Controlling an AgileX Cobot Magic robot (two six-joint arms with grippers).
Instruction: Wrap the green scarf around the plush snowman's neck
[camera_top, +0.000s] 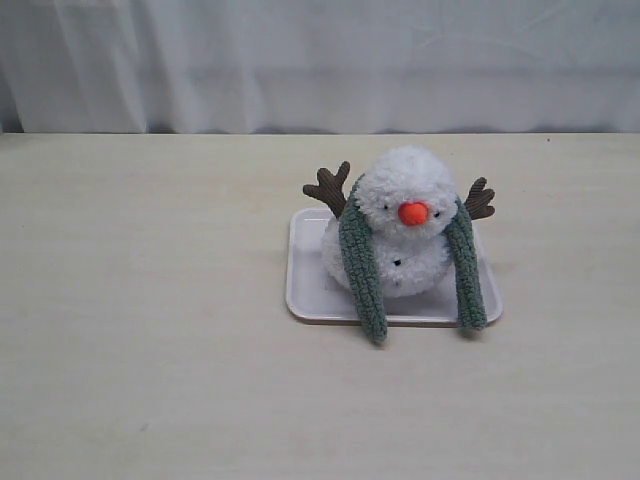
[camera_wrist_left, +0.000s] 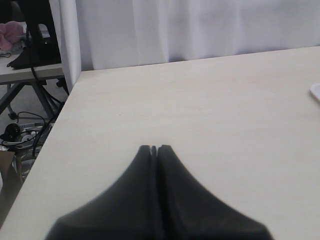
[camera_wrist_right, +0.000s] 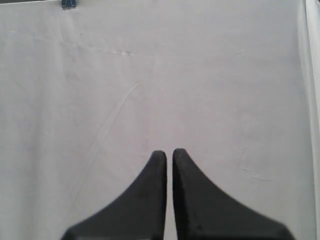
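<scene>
You have one snowman (camera_top: 405, 185) to work with, and one scarf (camera_top: 362, 270), with two ends hanging down the snowman's front. On the toy you can count two twig arms (camera_top: 328, 187), one orange nose (camera_top: 413, 213) and one black button (camera_top: 398, 262) on the belly. The eyes are too small for you to count with certainty. There is one white tray (camera_top: 305, 270) and one table (camera_top: 150, 330). One white curtain (camera_top: 300, 60) runs along the back. You have two grippers, one in each wrist view: the left gripper (camera_wrist_left: 154, 148) and the right gripper (camera_wrist_right: 169, 152), each showing two dark fingers.
</scene>
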